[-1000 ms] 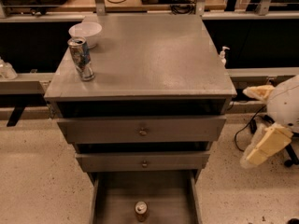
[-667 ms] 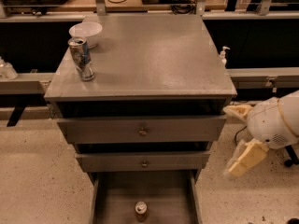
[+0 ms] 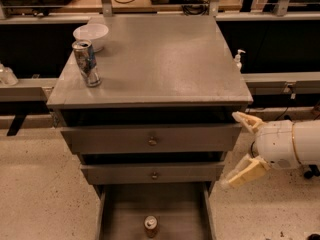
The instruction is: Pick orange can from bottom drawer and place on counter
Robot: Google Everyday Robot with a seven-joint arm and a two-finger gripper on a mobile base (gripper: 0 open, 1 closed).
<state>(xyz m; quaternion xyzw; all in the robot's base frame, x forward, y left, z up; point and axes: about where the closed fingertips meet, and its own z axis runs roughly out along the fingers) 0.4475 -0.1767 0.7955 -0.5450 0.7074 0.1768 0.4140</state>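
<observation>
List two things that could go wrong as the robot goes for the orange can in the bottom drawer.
1. The claw, open and to the right of the middle drawer, must reach down in front of that drawer and may knock it.
2. The orange can stands upright in the bottom drawer; a glancing finger could tip it.

The white arm (image 3: 287,144) at right holds its end effector (image 3: 230,149) pointing left, fingers (image 3: 248,122) spread.

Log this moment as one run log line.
gripper: open, right of cabinet | orange can: in open bottom drawer, ungrasped | counter: blue can, bowl
</observation>
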